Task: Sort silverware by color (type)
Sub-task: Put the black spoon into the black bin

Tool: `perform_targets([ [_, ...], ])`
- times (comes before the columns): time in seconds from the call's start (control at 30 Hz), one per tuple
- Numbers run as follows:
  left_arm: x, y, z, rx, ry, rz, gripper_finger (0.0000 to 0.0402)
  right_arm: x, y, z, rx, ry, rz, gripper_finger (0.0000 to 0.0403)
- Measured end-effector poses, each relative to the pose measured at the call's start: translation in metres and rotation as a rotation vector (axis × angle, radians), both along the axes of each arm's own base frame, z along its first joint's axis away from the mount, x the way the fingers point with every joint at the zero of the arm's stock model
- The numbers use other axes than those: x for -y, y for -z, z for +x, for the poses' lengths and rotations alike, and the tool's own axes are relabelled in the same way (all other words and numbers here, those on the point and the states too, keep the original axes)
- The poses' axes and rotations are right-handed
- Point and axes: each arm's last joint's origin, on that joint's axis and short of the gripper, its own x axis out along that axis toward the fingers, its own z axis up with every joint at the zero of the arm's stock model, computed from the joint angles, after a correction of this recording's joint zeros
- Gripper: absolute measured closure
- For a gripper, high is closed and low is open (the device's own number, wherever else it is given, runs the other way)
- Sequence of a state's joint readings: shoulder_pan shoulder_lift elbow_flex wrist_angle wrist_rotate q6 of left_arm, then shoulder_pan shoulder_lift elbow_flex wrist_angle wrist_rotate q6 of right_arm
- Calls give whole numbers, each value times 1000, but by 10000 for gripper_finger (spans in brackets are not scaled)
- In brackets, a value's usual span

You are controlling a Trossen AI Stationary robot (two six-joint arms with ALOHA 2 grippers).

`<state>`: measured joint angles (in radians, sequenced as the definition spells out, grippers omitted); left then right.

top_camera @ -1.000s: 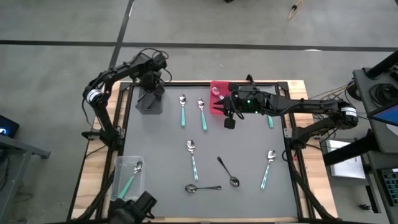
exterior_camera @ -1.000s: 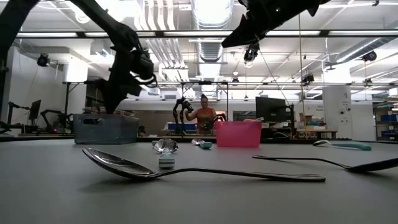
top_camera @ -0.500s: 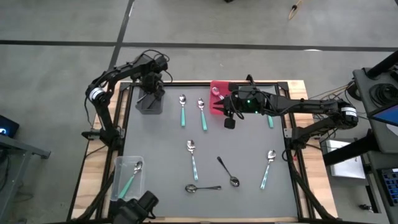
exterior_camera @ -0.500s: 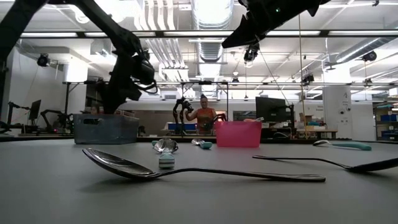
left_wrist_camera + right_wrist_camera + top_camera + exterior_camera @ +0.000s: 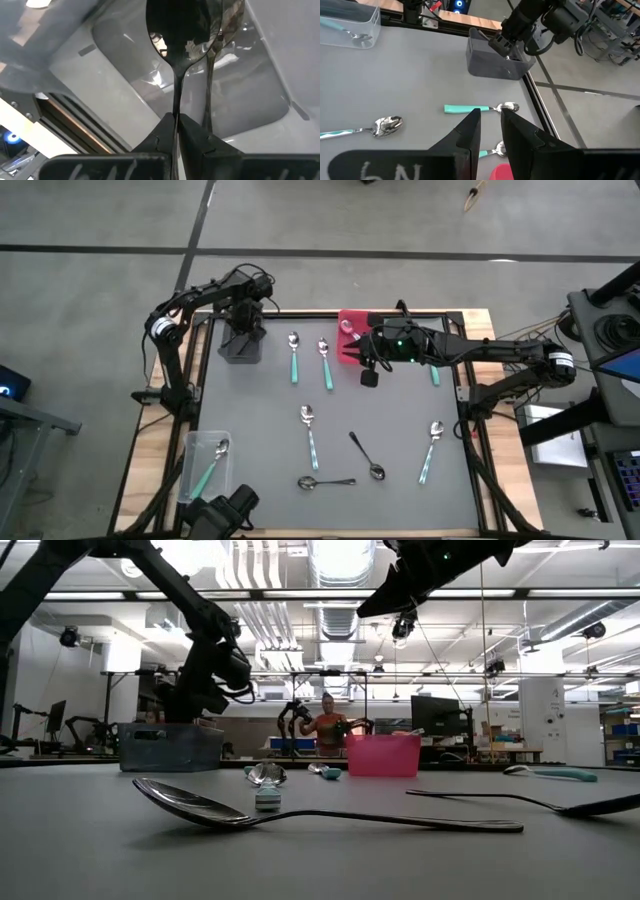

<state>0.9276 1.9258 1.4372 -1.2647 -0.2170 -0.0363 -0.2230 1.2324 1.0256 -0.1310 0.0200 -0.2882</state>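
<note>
Left gripper (image 5: pixel 176 120) — clamped tight on a dark spoon (image 5: pixel 175 30) — hangs over the grey bin (image 5: pixel 240 345) at the worktop's eleven o'clock; right gripper (image 5: pixel 489 131) hovers slightly parted, holding nothing.

A robotics lab: ceiling ducts (image 5: pixel 330 565), monitors (image 5: pixel 433 712), other robot rigs (image 5: pixel 292 720).

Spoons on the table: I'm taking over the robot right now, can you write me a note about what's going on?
Left gripper: shut on a dark spoon, held over the grey bin; another dark spoon already lies inside.
Right gripper: hangs beside the red bin, holding nothing.
Done: one teal-handled spoon is in the clear bin.
Left: four teal-handled spoons on the mat, one more half hidden under the right arm, and two dark spoons near the front edge.
Next, probably: drop the held spoon into the grey bin.
</note>
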Motion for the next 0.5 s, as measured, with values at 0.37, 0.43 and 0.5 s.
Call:
perform_targets([
  [0.37,-5,15,4,-10,27,-22,401,0,0,0,-3,0,0,335],
  [0.43,-6,18,4,-13,27,-25,401,0,0,0,-5,0,1,335],
  [0.5,-6,20,5,-17,27,-30,397,0,1,0,-6,0,1,335],
])
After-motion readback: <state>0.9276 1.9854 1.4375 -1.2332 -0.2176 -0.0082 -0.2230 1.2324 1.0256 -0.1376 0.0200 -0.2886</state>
